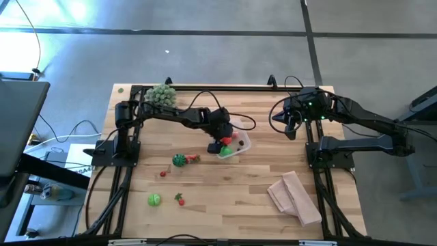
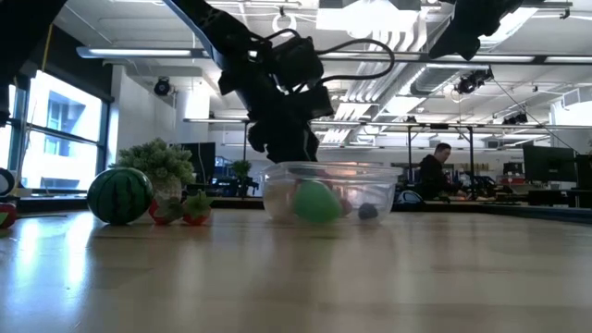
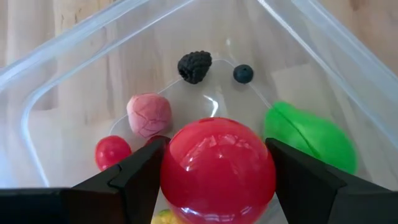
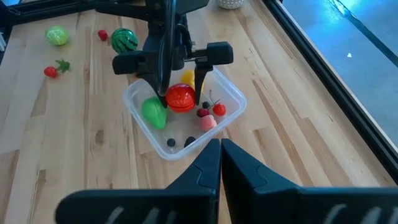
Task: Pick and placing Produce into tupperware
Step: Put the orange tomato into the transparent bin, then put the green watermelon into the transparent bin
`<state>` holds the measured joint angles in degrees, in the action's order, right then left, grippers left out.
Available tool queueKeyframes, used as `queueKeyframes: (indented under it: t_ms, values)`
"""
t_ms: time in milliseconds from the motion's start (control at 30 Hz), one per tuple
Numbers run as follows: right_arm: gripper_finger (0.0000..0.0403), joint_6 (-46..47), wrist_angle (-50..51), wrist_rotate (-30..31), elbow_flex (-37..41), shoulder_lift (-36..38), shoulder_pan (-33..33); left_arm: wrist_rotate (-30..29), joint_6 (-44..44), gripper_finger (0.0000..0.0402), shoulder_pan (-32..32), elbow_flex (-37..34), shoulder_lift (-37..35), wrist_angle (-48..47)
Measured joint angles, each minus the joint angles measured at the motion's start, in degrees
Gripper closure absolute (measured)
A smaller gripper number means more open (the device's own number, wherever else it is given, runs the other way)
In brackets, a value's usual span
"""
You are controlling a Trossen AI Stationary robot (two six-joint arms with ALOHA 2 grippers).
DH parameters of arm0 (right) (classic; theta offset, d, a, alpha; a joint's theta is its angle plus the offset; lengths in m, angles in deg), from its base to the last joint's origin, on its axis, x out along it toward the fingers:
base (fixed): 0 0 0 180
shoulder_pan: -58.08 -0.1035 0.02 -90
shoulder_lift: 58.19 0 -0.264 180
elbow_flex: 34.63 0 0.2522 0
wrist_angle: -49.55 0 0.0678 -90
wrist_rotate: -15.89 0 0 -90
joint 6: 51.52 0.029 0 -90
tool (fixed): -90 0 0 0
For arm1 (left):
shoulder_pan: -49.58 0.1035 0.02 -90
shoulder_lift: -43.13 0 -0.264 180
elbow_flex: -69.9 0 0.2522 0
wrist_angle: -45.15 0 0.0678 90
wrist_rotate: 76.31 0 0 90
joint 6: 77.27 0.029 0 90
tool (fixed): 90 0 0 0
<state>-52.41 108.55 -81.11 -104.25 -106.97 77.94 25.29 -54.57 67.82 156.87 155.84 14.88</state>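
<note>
1. High view: the left tool (image 1: 220, 141) covers much of the tupperware (image 1: 240, 149) at frame centre; the right tool (image 1: 290, 126) hangs upper right.
2. Low view: the tupperware's contents are blurred.
3. Left wrist view: fingers (image 3: 140, 177) clamp a red ball (image 3: 217, 171), cut off below.
4. Right wrist view: right tool's fingers (image 4: 205, 171) pressed together.

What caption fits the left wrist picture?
Left gripper holding a shiny red ball over the clear tupperware, above berries and a green fruit.
</note>
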Motion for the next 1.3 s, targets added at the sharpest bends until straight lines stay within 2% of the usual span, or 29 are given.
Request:
queueKeyframes:
  t_ms: [133,367,633,933,1300]
  values:
    - [0.0399,0.0,0.0,0.0,0.0,0.0,0.0,-2.9,1.3,0.0142,-1.0,0.0,0.0,0.0]
    - [0.0399,0.0,0.0,0.0,0.0,0.0,0.0,-8.1,1.2,0.0095,-3.1,0.0,-0.1,0.5]
    - [0.0399,0.0,0.0,0.0,0.0,0.0,0.0,-8.2,1.0,0.0063,-3.3,0.0,-0.1,0.5]
    - [0.0399,0.0,0.0,0.0,0.0,0.0,0.0,-9.7,1.1,0.0077,-3.3,0.0,-1.4,0.7]
    - [0.0399,0.0,0.0,0.0,0.0,0.0,0.0,-9.7,-0.5,0.0111,-3.3,0.0,-10.3,-5.0]
